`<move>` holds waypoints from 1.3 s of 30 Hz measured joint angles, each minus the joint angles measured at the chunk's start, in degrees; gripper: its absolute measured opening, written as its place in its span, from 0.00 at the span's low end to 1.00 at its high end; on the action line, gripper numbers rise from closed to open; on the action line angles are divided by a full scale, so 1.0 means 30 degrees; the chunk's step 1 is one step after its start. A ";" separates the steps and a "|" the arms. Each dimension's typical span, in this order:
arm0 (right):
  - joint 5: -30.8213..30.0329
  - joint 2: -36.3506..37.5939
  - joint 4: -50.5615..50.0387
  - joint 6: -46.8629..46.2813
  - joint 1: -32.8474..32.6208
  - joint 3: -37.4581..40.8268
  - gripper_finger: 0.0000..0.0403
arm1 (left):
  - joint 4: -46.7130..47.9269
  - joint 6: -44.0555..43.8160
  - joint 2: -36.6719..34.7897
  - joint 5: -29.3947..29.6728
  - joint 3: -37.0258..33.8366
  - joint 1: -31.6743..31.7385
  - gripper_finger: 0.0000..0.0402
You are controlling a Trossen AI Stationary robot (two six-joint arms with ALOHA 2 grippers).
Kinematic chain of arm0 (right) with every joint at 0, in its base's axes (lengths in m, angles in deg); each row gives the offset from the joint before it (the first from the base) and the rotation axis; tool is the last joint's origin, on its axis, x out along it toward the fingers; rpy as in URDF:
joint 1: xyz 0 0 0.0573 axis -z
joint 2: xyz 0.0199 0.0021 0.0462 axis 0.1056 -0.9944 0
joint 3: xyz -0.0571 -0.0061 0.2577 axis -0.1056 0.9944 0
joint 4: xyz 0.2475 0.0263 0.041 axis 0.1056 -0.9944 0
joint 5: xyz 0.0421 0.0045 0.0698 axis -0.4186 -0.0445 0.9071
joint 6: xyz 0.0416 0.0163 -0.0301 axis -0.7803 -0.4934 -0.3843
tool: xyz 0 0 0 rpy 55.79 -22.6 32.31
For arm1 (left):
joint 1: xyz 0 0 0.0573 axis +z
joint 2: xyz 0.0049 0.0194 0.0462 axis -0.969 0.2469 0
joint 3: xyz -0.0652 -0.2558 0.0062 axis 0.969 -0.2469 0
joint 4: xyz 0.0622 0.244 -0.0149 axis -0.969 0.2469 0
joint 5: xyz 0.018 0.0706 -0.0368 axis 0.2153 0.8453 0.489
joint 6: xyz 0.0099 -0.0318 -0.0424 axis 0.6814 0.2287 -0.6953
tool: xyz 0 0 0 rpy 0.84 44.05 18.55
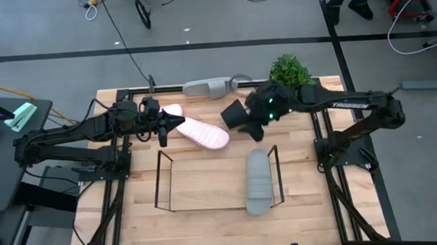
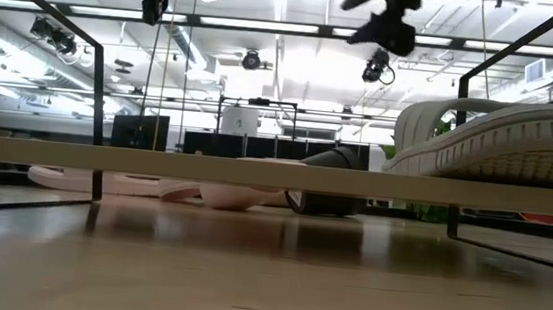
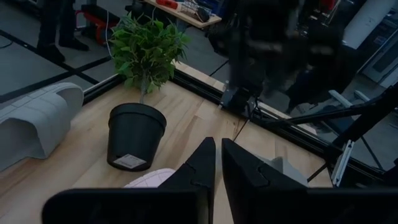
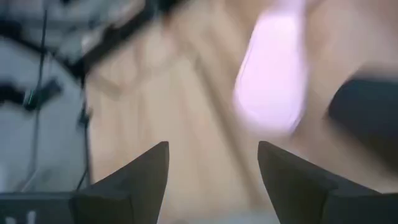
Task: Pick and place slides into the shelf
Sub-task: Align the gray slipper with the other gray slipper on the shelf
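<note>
White lettering on right arm (image 1: 348, 105), too small to read; pot label (image 3: 129, 162) illegible

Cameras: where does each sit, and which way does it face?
High: overhead, straight down; both arms, thin black wire shelf.
Low: tabletop height, level across; arms overhead.
Left wrist: past the near-shut left end effector to small black plastic plant pot.
Right wrist: down past the open right end effector; blurred.
Shared: grey foam slide, high and low.

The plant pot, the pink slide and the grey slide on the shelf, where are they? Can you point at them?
Plant pot (image 3: 135, 134): left wrist view, on its black side wall.
Pink slide (image 1: 204, 132): high view, on the middle of its sole.
Grey slide (image 1: 259, 182): high view, on its middle, lying at the shelf's right end.
</note>
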 joint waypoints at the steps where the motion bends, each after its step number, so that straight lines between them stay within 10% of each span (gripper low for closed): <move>1: -0.0709 0.0124 0.0704 0.0340 0.0262 0.0000 0.62 | 0.0000 -0.0036 0.0000 0.0000 -0.0006 0.0002 0.09; 8: -0.1418 -0.0168 0.2943 0.2883 0.2944 -0.0015 0.62 | -0.0029 -0.0125 0.0000 0.0029 -0.0003 0.0049 0.06; 17: 0.4188 -0.2892 0.2703 0.6210 0.7872 -0.1079 0.62 | -0.0703 -0.0177 0.0000 0.3293 -0.0006 0.1410 0.08; 39: 0.6318 -1.2384 -0.5147 1.0171 1.0771 -1.4831 0.62 | -0.1457 -0.0123 0.0007 0.3534 -0.0004 0.5596 0.08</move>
